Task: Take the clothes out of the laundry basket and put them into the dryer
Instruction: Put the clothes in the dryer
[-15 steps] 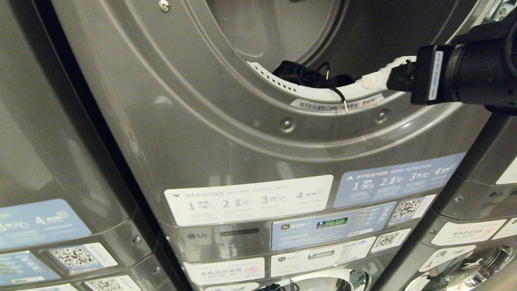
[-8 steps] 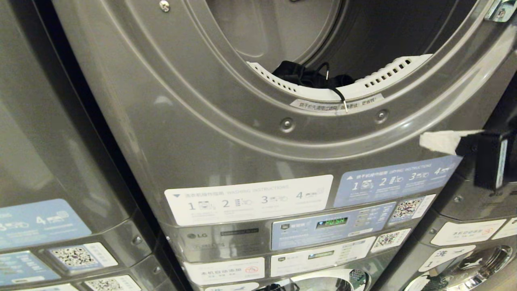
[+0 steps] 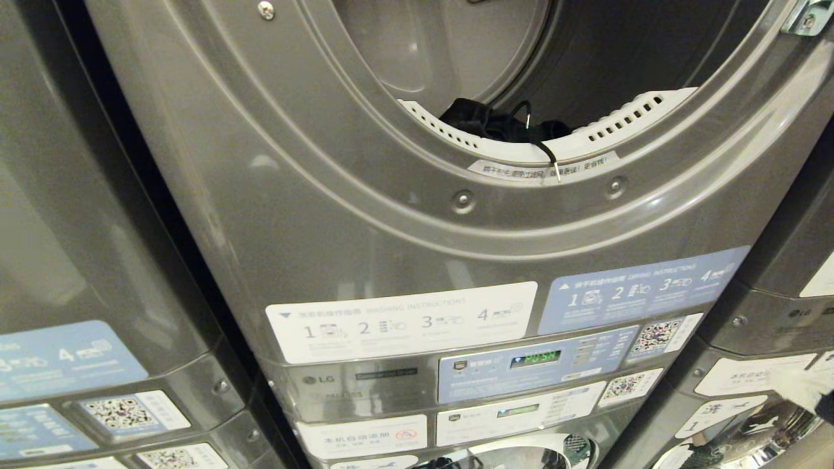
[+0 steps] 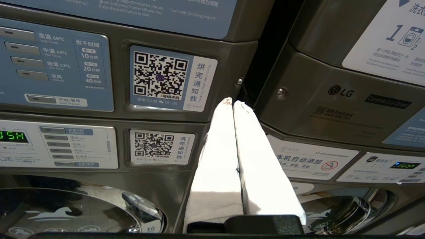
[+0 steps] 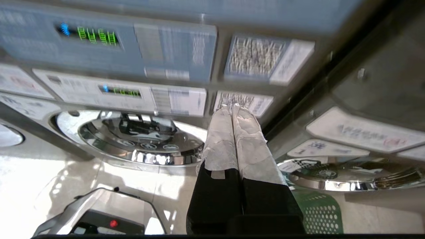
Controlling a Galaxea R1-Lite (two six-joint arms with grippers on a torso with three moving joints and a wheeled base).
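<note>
Drum mouth: the dryer [image 3: 365,215] stands open, no arm across it.
Lower rim: black clothes [image 3: 502,124] and a cord [image 3: 547,156] lie over the white lip.
Sides: 2 neighbouring machines flank closely.

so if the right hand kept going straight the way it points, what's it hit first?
Likely the QR sticker on the machine's front panel: the shut right hand points at it in the wrist view. Depth is unclear; nothing shows between them.
</note>
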